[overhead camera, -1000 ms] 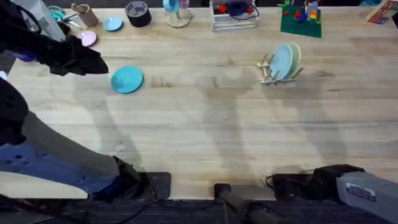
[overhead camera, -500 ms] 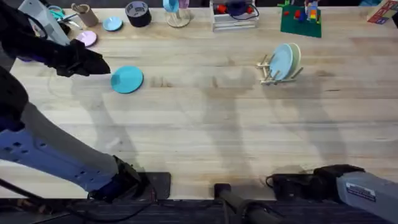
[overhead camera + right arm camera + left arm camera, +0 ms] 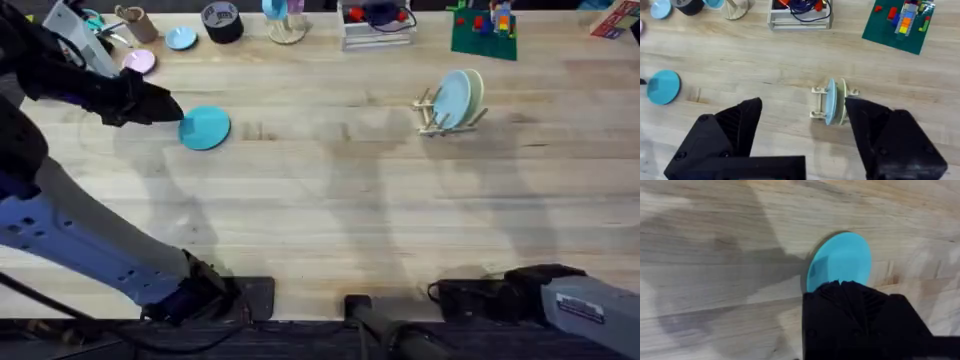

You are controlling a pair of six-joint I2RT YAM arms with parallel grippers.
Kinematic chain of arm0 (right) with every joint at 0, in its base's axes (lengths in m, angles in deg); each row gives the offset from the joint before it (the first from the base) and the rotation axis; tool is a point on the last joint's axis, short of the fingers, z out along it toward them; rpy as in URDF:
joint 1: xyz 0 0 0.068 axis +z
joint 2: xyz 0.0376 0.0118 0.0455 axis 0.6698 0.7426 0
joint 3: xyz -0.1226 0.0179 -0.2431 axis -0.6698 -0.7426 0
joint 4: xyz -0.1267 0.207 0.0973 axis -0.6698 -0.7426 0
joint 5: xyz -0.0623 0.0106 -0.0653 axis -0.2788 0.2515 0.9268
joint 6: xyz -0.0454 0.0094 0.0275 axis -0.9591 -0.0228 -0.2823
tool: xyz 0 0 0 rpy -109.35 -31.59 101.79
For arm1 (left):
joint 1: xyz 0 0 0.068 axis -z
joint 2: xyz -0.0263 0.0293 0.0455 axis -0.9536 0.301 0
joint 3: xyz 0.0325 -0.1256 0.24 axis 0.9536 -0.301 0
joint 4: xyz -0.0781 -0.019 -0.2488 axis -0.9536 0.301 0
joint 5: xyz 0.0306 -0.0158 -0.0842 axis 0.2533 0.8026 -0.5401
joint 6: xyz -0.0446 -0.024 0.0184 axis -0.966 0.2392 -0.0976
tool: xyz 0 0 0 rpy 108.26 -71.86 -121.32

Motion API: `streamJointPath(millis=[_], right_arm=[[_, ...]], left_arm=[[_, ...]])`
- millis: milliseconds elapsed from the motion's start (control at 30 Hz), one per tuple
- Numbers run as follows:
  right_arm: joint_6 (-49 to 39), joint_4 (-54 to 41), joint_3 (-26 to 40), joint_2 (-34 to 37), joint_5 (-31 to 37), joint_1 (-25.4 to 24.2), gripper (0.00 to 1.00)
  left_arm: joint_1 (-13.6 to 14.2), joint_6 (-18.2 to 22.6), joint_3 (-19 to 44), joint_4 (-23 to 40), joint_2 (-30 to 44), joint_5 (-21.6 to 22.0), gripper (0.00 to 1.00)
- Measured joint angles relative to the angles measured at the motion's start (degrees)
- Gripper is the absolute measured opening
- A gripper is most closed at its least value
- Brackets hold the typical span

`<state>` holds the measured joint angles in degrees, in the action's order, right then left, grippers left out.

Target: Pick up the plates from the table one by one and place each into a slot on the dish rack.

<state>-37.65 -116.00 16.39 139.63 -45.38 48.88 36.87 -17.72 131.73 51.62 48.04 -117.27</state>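
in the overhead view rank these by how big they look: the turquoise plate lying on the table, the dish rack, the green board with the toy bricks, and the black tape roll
1. Green board
2. Dish rack
3. Turquoise plate
4. Black tape roll

The board and the roll sit farther from the camera, so they may look somewhat small.

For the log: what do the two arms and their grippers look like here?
The left arm has a blue-grey link, black joints and a black gripper, with thin black cables near its base. The right arm has a grey link bearing a white printed label and a black joint housing. The right gripper has two broad, black, angular fingers with faceted surfaces.
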Motion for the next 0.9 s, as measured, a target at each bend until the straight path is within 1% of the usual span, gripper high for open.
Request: streamJointPath(millis=[33,233,267,367,433,600,733,900], right_arm=[[0.02,0.00,0.00,0.00,0.01,0.00,0.995],[0.42,0.00,0.00,0.00,-0.01,0.00,0.995],[0.51,0.00,0.00,0.01,-0.01,0.00,0.995],[1.10,0.00,0.00,0.00,-0.01,0.00,0.995],[1.49,0.02,0.00,0.00,-0.01,0.00,0.995],[1.53,0.02,0.00,0.00,-0.01,0.00,0.995],[1.53,0.02,0.00,0.00,-0.01,0.00,0.993],[1.53,0.02,0.00,0.00,-0.01,0.00,0.993]], left_arm=[[0.00,0.00,0.00,-0.40,1.65,-0.15,0.041],[0.00,-0.03,0.00,-1.54,5.29,-0.43,0.041],[-0.05,-0.23,0.04,-1.70,5.95,-1.06,0.041],[-0.37,-1.39,0.11,-1.78,6.34,-1.91,0.041],[-0.37,-3.07,0.31,-2.32,6.70,-2.19,0.041],[-0.44,-4.38,0.98,-2.64,7.68,-3.36,0.041],[-0.85,-5.04,1.92,-2.84,9.40,-6.14,0.043],[-1.40,-5.64,2.75,-3.32,12.02,-11.90,0.043]])
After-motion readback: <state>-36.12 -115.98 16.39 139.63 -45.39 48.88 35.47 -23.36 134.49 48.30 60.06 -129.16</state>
